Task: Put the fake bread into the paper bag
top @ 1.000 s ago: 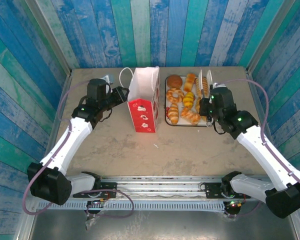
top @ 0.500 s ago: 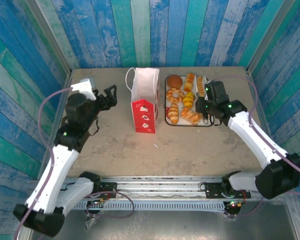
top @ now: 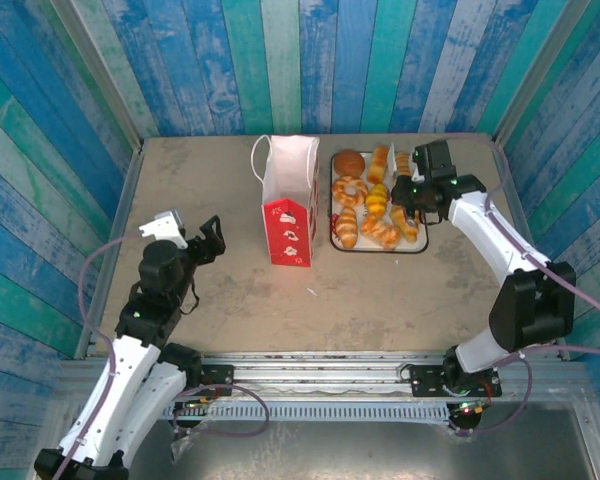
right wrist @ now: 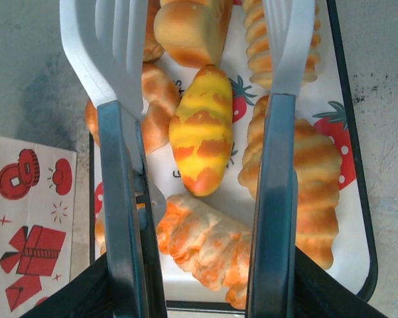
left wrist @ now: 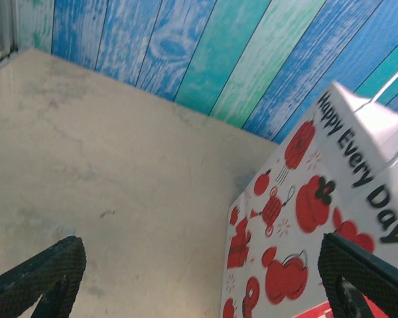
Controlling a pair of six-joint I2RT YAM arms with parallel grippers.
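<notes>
Okay, we see the right gripper (right wrist: pixel 202 86) parted over the white tray (right wrist: pixel 358 232), holding empty tongs, a yellow roll (right wrist: pixel 200 136) of the fake bread between its jaws. Left gripper (top: pixel 212 237) spread wide, empty; paper bag (top: pixel 288 205) upright beyond its right jaw.

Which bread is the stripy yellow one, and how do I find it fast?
Look at the white tray with strawberry prints, just right of the paper bag. In its middle lies the yellow roll, between the right pincer prongs in the wrist view. It alone is bright yellow with orange stripes; its neighbours are golden-brown.
</notes>
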